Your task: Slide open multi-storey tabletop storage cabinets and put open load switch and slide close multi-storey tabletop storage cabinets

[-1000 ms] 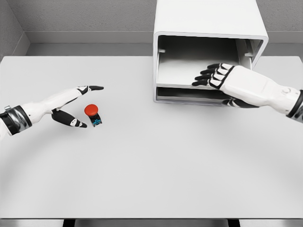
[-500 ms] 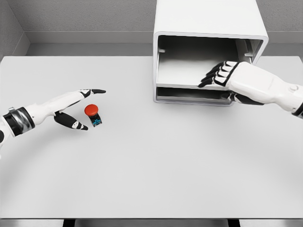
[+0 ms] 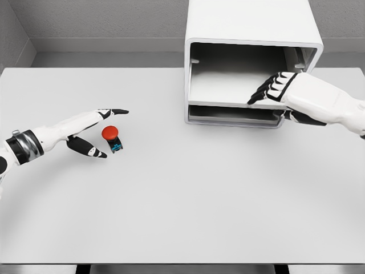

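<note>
The load switch (image 3: 112, 137) lies on the desk (image 3: 188, 200) between the left hand's (image 3: 85, 132) spread fingers (image 3: 117, 112); the cabinet (image 3: 251, 63) sits at two o'clock.

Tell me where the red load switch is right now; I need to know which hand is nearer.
In the head view the load switch lies on the table, left side, between the open fingers of the left hand, far from the cabinet.

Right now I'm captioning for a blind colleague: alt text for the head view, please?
The left hand, fingers spread, flanks a red-capped load switch on a white table. The right hand curls over the shelf's front edge in a white cabinet.
</note>
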